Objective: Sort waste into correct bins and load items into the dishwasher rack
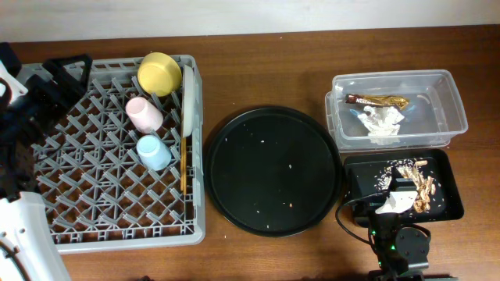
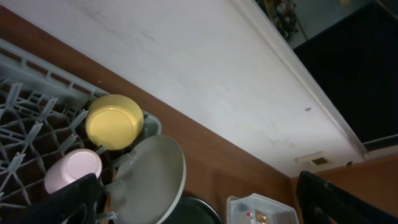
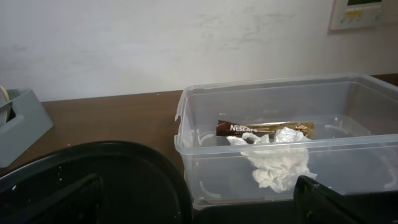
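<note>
The grey dishwasher rack [image 1: 94, 211] at the left holds the yellow bowl [image 1: 159, 73], pink cup [image 1: 144, 114], light blue cup [image 1: 153, 151], the pale plate [image 1: 188, 97] standing on edge, and the chopsticks [image 1: 183, 164]. The clear tub [image 1: 445, 94] holds the foil wrapper [image 1: 377, 101] and the white napkin [image 1: 383, 122]. The black rectangular tray [image 1: 359, 176] holds food scraps [image 1: 416, 184]. My left gripper [image 1: 69, 72] is open and empty over the rack's far left corner. My right gripper [image 1: 394, 204] is open and empty at the tray's near edge.
A large round black tray [image 1: 273, 170] with a few crumbs lies between the rack and the bins. In the left wrist view the bowl [image 2: 114, 121], pink cup [image 2: 73, 170] and plate [image 2: 152, 177] show. In the right wrist view the tub [image 3: 205, 162] shows.
</note>
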Motion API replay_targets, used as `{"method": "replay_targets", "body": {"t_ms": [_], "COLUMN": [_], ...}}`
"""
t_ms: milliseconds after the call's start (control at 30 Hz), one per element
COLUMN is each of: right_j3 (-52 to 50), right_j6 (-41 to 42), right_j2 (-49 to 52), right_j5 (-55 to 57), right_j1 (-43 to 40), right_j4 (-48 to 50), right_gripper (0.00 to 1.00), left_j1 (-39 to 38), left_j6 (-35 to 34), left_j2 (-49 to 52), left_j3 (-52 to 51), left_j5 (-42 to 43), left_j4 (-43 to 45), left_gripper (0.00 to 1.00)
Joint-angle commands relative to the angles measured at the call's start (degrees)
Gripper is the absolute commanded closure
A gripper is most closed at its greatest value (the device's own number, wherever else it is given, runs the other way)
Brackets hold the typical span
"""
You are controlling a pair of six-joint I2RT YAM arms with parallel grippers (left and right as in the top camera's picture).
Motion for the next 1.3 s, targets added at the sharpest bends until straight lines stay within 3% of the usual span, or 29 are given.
{"method": "replay_targets", "body": {"t_ms": [0, 133, 300, 567, 600, 667, 767, 833, 967, 1100, 1267], "right_j3": [-0.26, -0.26, -0.26, -0.26, -0.26, -0.26, -0.26, -0.26, -0.26, -0.26, -0.26], "right_j6": [0.39, 0.39, 0.39, 0.39, 0.39, 0.39, 0.39, 0.39, 0.42, 0.39, 0.39], "right_j2": [-0.48, -0.48, -0.48, -0.48, -0.48, -0.48, -0.48, -0.48, -0.48, -0.48, -0.48], "right_j5": [-0.11, -0.11, -0.11, -0.11, -0.11, -0.11, -0.11, -0.11, -0.11, -0.11, -0.11], "right_j1": [-0.22, -0.22, -0.22, -0.22, -0.22, -0.22, -0.22, -0.22, -0.22, -0.22, -0.22], "right_j4": [-0.50, -0.50, -0.50, -0.50, -0.50, -0.50, -0.50, -0.50, -0.50, -0.50, -0.50], "right_gripper": [0.01, 0.01, 0.01, 0.01, 0.01, 0.01, 0.01, 0.01, 0.01, 0.01, 0.01], "left_j1": [-5.44, -18.84, -25.07, -25.07, -25.07, -25.07, -26.12, -29.29, -31.30, -31.21, -30.80], "left_j6": [1.18, 1.95, 2.49, 2.38, 1.53, -0.83, -0.79, -0.79, -0.76, 0.76, 20.55], "left_j2": [-1.46, -6.82, -18.71, -56.57, -61.35, -68.74, -74.34, -74.27, -74.29, -74.29, -74.29], "left_j3": [0.15, 0.15, -2.25, -47.19, -53.18, -63.69, -77.35, -83.62, -86.33, -86.33, -86.33], "left_j5": [-0.33, -1.36, -15.15, -29.46, -30.73, -31.91, -35.56, -42.56, -46.84, -47.01, -45.92], "left_j4": [-0.02, -0.02, -7.56, -8.59, -4.79, 10.99, 49.03, 64.37, 57.05, 38.10, 35.34], "left_gripper": [0.01, 0.01, 0.01, 0.01, 0.01, 0.01, 0.01, 0.01, 0.01, 0.01, 0.01]}}
